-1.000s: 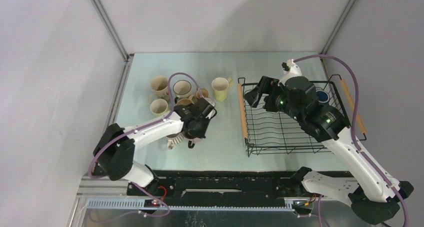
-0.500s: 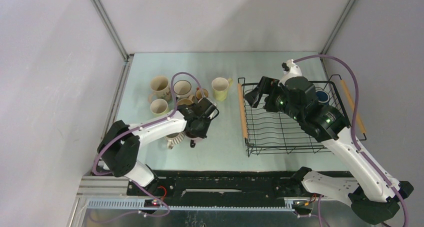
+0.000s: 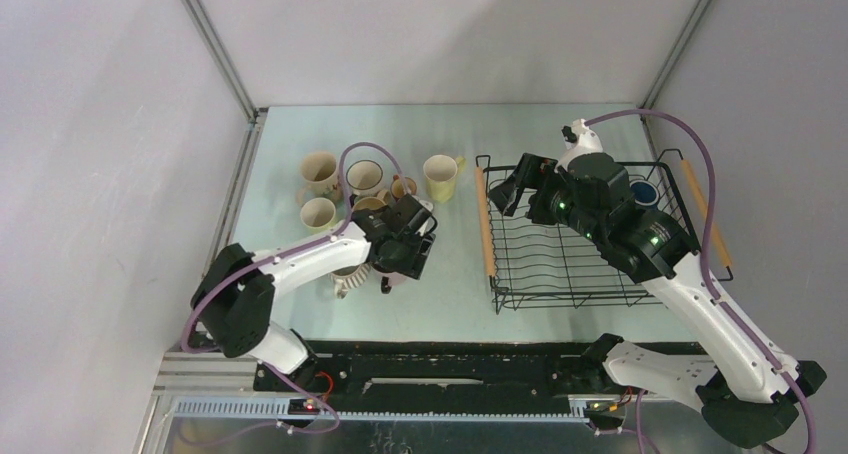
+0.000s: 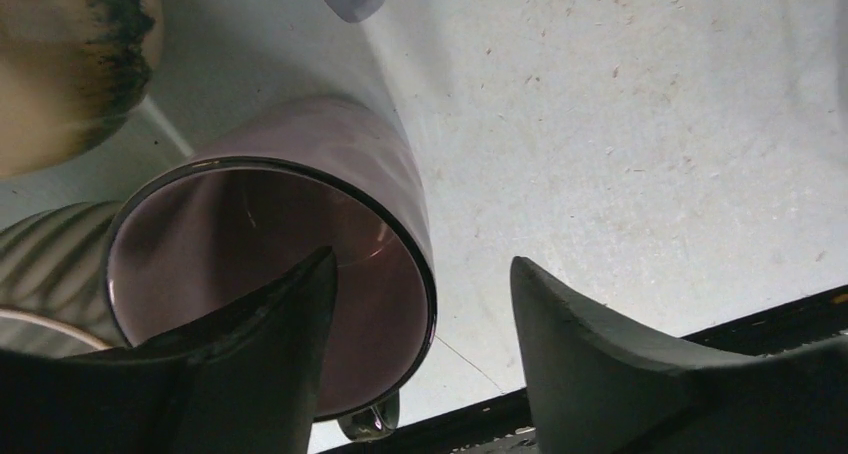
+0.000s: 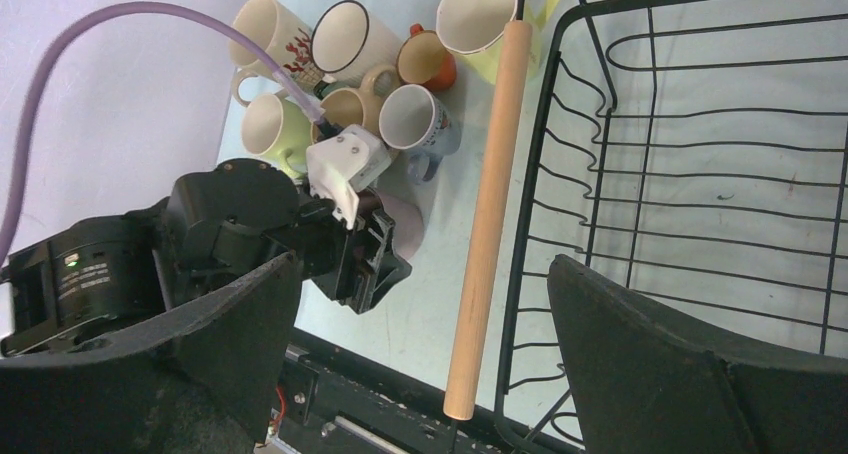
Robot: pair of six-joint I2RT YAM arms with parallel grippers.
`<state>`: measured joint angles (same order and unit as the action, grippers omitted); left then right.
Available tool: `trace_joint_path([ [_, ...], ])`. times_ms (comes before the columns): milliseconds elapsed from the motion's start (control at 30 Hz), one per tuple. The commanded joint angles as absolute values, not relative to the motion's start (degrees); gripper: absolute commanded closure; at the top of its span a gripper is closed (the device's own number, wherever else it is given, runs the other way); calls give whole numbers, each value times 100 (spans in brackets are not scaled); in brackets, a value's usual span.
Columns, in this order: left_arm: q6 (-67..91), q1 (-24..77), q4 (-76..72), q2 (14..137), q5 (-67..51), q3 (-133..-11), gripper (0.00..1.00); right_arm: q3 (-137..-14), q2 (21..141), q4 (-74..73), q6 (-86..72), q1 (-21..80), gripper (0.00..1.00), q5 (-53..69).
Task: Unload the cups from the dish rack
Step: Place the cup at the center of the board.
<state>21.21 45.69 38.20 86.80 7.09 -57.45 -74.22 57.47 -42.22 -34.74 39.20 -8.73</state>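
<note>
The top external camera sits high, above and behind the two arm bases. It looks down and forward over the whole table (image 3: 450,134), with the cups (image 3: 318,172) at the left and the dish rack (image 3: 570,264) at the right. The left wrist camera is very near to the table surface. It looks past its own fingers (image 4: 600,354) into the mauve cup (image 4: 280,254), which fills much of its view. The right wrist camera hangs higher, over the left side of the rack, and faces down and to the left. With the top view it shares the wooden handle (image 5: 490,204), the cups and the left gripper (image 5: 375,264).
</note>
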Motion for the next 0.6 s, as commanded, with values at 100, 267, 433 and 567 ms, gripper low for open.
trace_joint_path([
  [100, 2105, 4618, 3826, 7844, 704, -6202, 12, -7549, 5729, -4147, -3400, 3968, 0, -926],
  [267, 2118, 4623, 3942, 7366, 718, -6252, 0, -7544, 5722, -4128, -3417, 3973, 0, -905],
  [433, 2118, 4623, 4025, 6928, 765, -6292, 0, -7544, 5730, -4147, -3449, 3973, 0, -904],
  [567, 2124, 4622, 4043, 6581, 647, -6359, 0, -7542, 5756, -4186, -3484, 3973, 0, -958],
])
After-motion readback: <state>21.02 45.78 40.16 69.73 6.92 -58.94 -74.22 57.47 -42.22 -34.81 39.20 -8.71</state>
